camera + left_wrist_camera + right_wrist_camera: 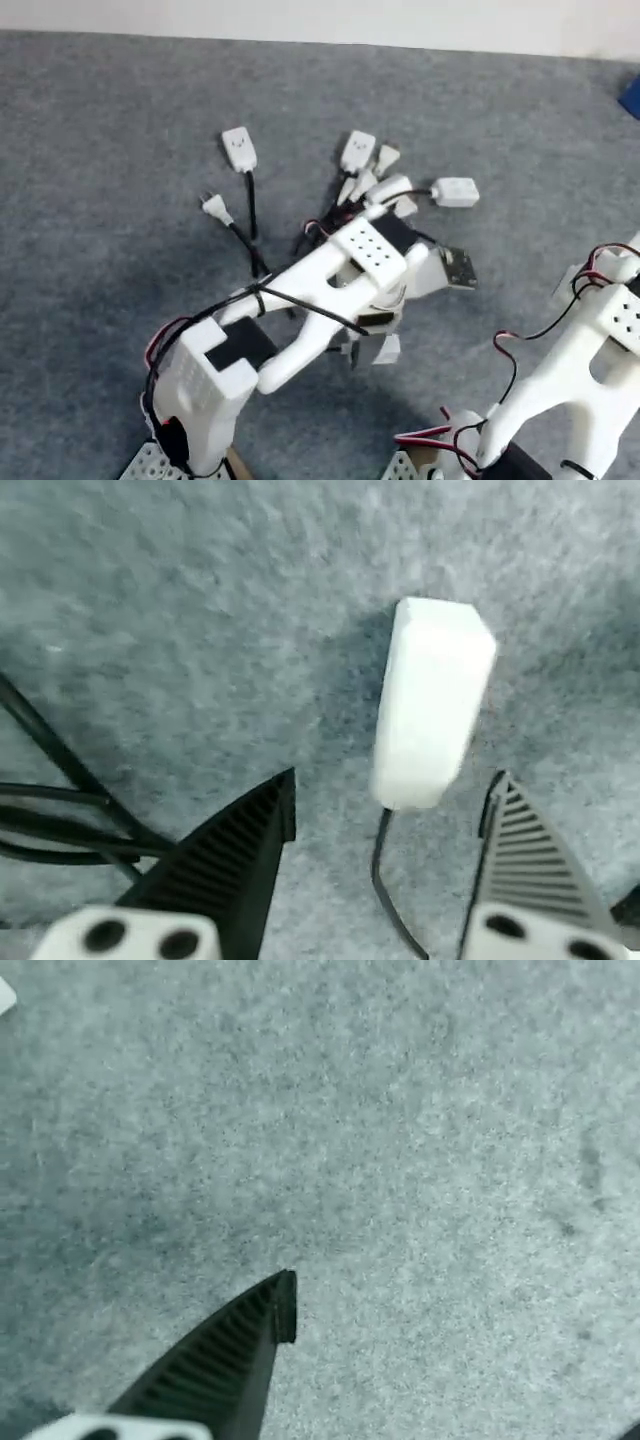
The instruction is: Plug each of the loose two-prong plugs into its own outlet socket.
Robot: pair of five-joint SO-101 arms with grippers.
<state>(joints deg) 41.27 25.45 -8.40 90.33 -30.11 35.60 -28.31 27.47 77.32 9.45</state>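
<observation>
No legible text, no readable labels, numbers or signs on anything

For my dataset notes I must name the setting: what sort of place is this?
Probably a robotics test bench: a grey felt mat, two white wired arms, and a tangle of short cords with plugs and sockets.
</observation>
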